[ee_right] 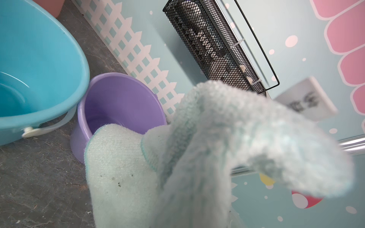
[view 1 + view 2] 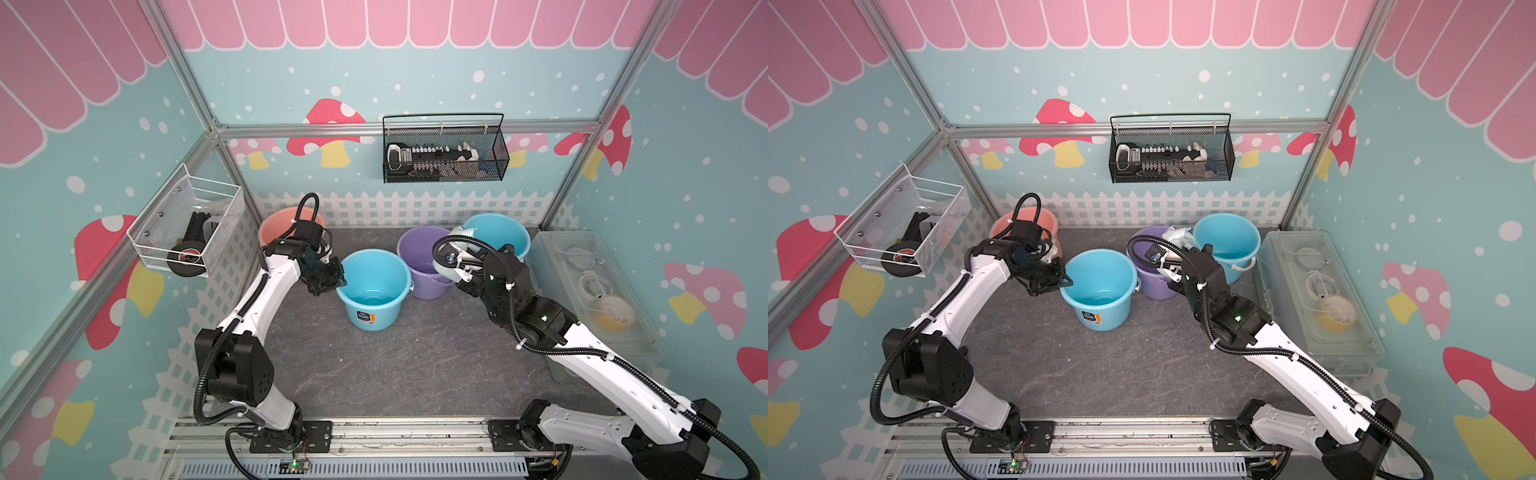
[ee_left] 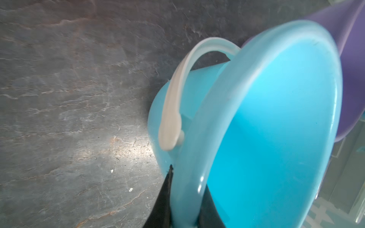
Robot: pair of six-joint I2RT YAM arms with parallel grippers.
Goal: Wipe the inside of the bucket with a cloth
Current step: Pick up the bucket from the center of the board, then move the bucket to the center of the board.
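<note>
- Left pincer [image 2: 340,279], clamped on the blue bucket [image 2: 386,316]'s rim, could tip it.
- Right pincer [image 2: 449,261], closed on the cloth [image 1: 197,158], could snag loose folds on the purple bucket [image 2: 424,284].

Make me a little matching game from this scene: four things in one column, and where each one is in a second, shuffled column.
Things:
1. cloth
2. labelled blue bucket
3. pink bucket
4. black mesh basket

Places:
A. hung on the back wall
B. rim pinched by the left gripper
C. far corner, behind the left arm
D. held by the right gripper

Pairs: 1-D, 2-B, 3-C, 4-A
</note>
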